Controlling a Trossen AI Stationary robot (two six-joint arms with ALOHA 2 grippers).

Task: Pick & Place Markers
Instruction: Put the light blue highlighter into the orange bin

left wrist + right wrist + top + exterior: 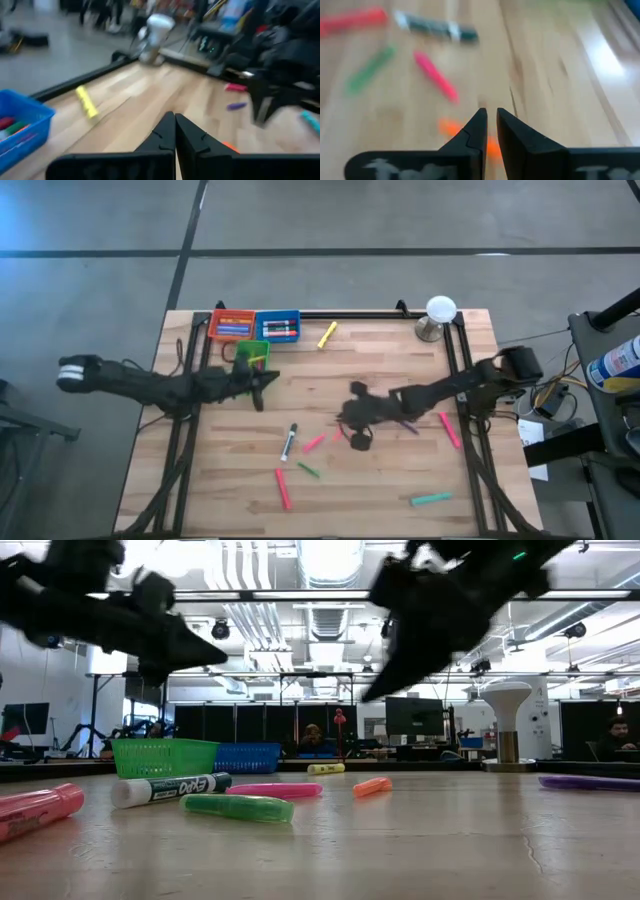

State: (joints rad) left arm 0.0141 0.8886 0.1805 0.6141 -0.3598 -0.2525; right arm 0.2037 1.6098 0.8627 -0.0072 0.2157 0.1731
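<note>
Filling the high frame's centre, the wooden table carries scattered markers mostly lower centre, on grey floor. Left gripper is clenched empty; right gripper, fingers slightly parted, holds nothing.

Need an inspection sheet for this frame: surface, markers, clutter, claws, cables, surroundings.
Surface: wooden table, black rails along its edges.
Job's things: loose markers on the wood, including a yellow marker, a black-and-white marker, a teal marker; more markers lie in the orange bin and blue bin.
Clutter: green bin; white-topped stand at the far right corner.
Claws: left claw shut, empty, beside the green bin; right claw nearly closed above an orange marker, not gripping.
Cables: bundle off the table's right edge.
Surroundings: lab room, monitors, a person seated.
</note>
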